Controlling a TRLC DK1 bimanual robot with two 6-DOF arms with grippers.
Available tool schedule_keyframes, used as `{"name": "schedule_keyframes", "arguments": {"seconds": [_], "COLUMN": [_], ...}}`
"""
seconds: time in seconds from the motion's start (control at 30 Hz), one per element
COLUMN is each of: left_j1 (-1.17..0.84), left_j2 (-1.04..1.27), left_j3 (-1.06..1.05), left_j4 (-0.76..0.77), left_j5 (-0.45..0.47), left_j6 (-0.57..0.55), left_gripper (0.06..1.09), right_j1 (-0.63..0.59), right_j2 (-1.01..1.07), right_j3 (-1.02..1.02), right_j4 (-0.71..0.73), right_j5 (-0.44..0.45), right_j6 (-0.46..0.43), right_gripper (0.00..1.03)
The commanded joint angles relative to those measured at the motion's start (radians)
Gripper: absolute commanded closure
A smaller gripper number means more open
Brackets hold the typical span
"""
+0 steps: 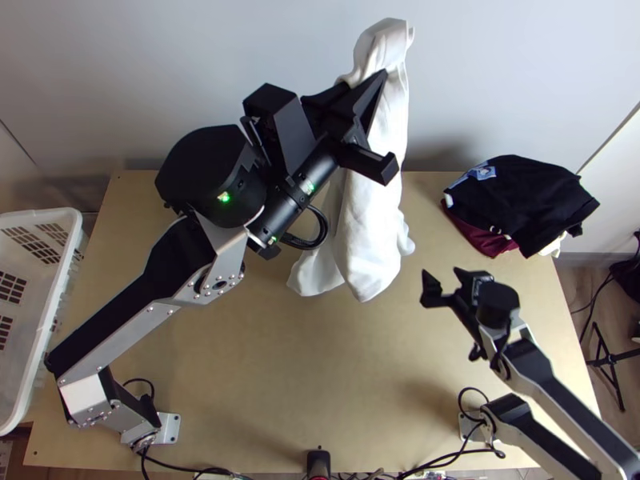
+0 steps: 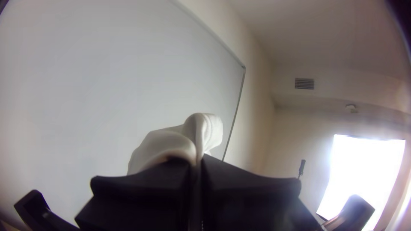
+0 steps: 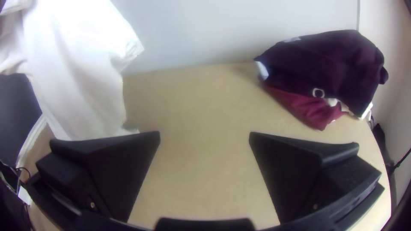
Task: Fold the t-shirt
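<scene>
One white t-shirt [image 1: 372, 232] was held up near the far edge of the table [image 1: 320, 384], hanging in long folds, its upper part pinched by the left gripper [image 2: 196, 160]. The right gripper [image 3: 204, 137] was held spread above the table's right side, with nothing gripped. Lifting before folding seemed to be in hand; next, a loose edge probably had to be caught for spreading over the table. Whether collar or hem was pinched could not be told, the grasped part being partly hidden.

White t-shirt [image 1: 368, 248]: soft, matt cloth; table [image 1: 280, 384]: smooth wood; basket [image 1: 28, 344]: probably plastic, fairly smooth.
</scene>
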Motion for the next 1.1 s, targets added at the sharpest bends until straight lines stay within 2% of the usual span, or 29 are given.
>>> {"name": "schedule_keyframes", "arguments": {"seconds": [0.0, 0.13, 0.27, 0.4, 0.73, 1.07], "left_j1": [-0.011, -0.003, 0.011, 0.026, 0.032, 0.035], "left_j2": [-0.009, -0.016, -0.021, -0.029, -0.019, -0.018], "left_j3": [0.001, -0.002, -0.002, -0.008, -0.009, -0.013], "left_j4": [-0.008, -0.016, -0.016, -0.014, -0.005, -0.002], "left_j5": [-0.003, -0.008, -0.011, -0.011, -0.011, -0.011], "left_j6": [0.002, 0.005, 0.011, 0.011, 0.025, 0.036], "left_gripper": [1.05, 1.05, 1.05, 1.05, 1.05, 1.05], "right_j1": [0.012, 0.027, 0.077, 0.144, 0.129, 0.199], "right_j2": [0.239, 0.356, 0.377, 0.334, 0.162, 0.093], "right_j3": [0.136, 0.238, 0.258, 0.210, 0.127, 0.110], "right_j4": [0.087, 0.108, 0.107, 0.107, 0.052, 0.015], "right_j5": [-0.059, -0.086, -0.105, -0.105, -0.105, -0.112], "right_j6": [0.040, 0.065, 0.100, 0.109, 0.092, 0.091], "right_gripper": [0.06, 0.06, 0.06, 0.06, 0.06, 0.06]}}
